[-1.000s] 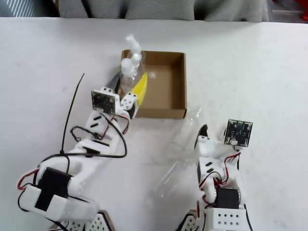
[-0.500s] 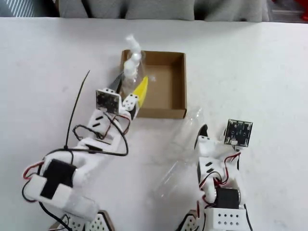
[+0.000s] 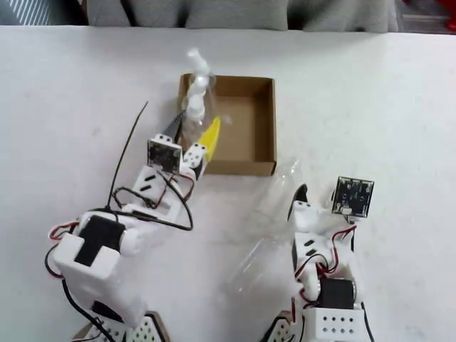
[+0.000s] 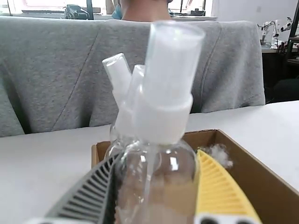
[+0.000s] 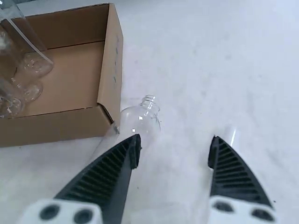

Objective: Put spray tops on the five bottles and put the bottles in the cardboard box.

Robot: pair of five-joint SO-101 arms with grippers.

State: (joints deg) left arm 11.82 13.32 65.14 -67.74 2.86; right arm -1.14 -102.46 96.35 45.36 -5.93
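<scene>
My left gripper [image 3: 194, 134] is shut on a clear bottle [image 4: 154, 172] with a white spray top [image 4: 166, 88], held between its grey and yellow fingers at the left side of the cardboard box [image 3: 246, 125]. Behind it another capped bottle's spray top [image 4: 119, 77] stands in the box. My right gripper [image 5: 175, 142] is open and low over the table, near the box's front corner. An uncapped clear bottle [image 5: 140, 119] lies there on its side, beside one black finger.
Clear bottle bases [image 5: 25, 70] rest against one wall of the box [image 5: 110, 56]. A clear plastic shape [image 3: 249, 260] lies on the white table between the two arms. A grey cushion [image 4: 56, 70] backs the table's far edge.
My left arm has shifted slightly right toward the box with the bottle in its grip. The right arm has not moved.
</scene>
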